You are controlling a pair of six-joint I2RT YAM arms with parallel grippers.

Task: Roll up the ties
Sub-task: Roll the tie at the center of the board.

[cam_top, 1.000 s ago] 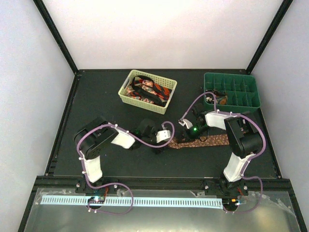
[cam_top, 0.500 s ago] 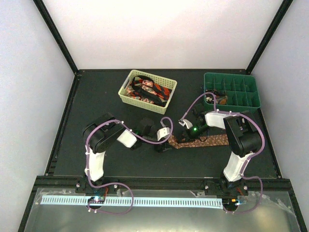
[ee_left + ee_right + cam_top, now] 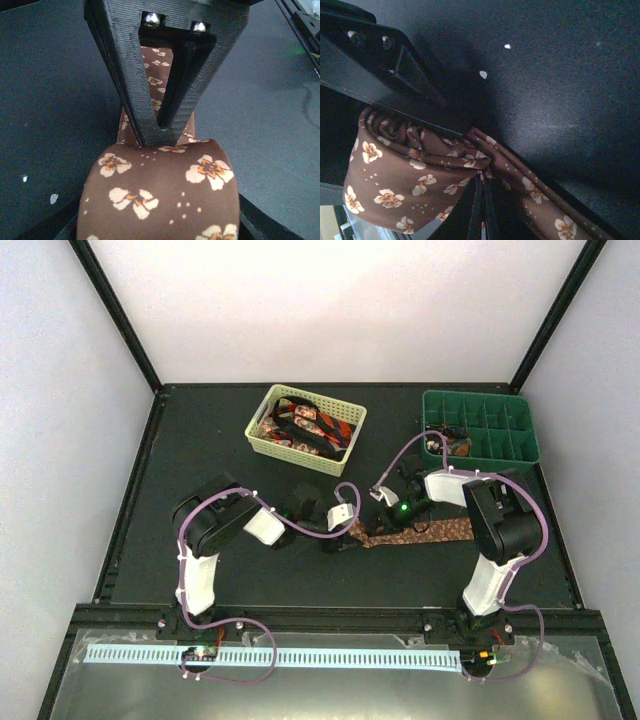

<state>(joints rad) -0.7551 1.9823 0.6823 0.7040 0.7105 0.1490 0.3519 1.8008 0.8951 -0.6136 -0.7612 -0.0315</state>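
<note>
The right gripper is seen pressed fully together, and the brown tie is pinched right at its tips, the flowered fabric bunched beside them into a fat coil. That coil looks like the started roll: the strip beside it is clamped so that the cloth can be wound up instead of sliding about on the table.

Over on the other side, the left gripper is set down across the same tie. Its fingers are spread wide, and the rolled fabric can be made out in the gap. The tips are hidden behind a broad fold that bulges up in the foreground, so it cannot be told whether the cloth is actually gripped or only straddled. The placement makes sense either way: the rolled end is being kept between the fingers while the strip by the free length is pinched by the right gripper.

From above, the tie is laid flat across the middle of the table, between the two arms, with its loose tail stretched out towards the right arm's side. The red-and-black ties are heaped in the basket further back, well apart from the action, evidently waiting their turn. The green tray is stationed at the back right, just behind the right arm, and something small is lying in a near compartment; what it is cannot be made out.

The job is judged to be early: one roll begun, none finished on the table.
</note>
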